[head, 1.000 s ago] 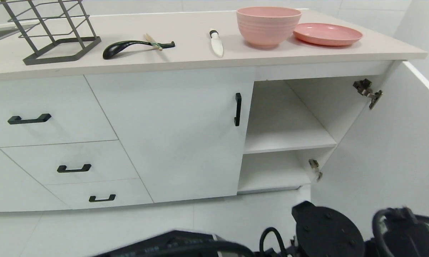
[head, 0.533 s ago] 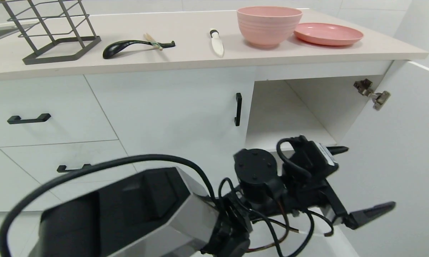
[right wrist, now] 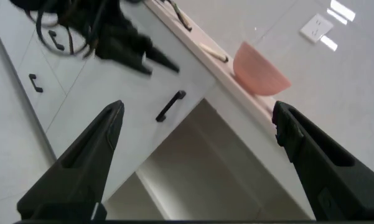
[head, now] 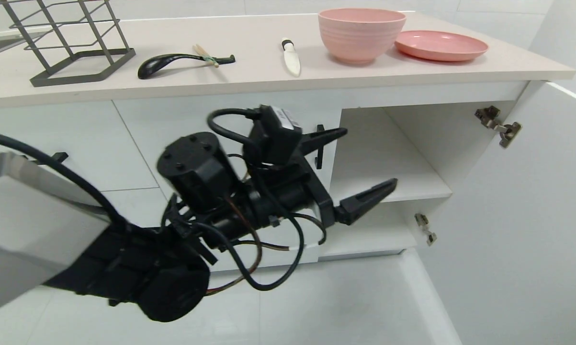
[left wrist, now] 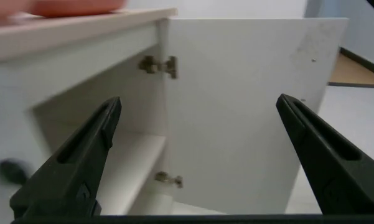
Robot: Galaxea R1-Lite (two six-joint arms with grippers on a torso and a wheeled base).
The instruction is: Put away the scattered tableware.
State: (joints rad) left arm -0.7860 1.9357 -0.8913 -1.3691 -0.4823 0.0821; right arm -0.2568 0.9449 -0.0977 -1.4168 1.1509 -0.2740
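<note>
Left pincer (head: 367,157) hangs in front of the open cupboard (head: 374,139), its two fingers wide apart and holding nothing, just beside the black handle (head: 319,160) of the closed door. Right pincer (right wrist: 197,109) is also spread and empty, facing the same cupboard from lower down. On the bench (head: 249,79) lie a black spoon (head: 165,63), chopsticks (head: 205,56), a white knife (head: 291,58), a pink bowl (head: 361,34) and, just beside it, a pink plate (head: 441,45).
</note>
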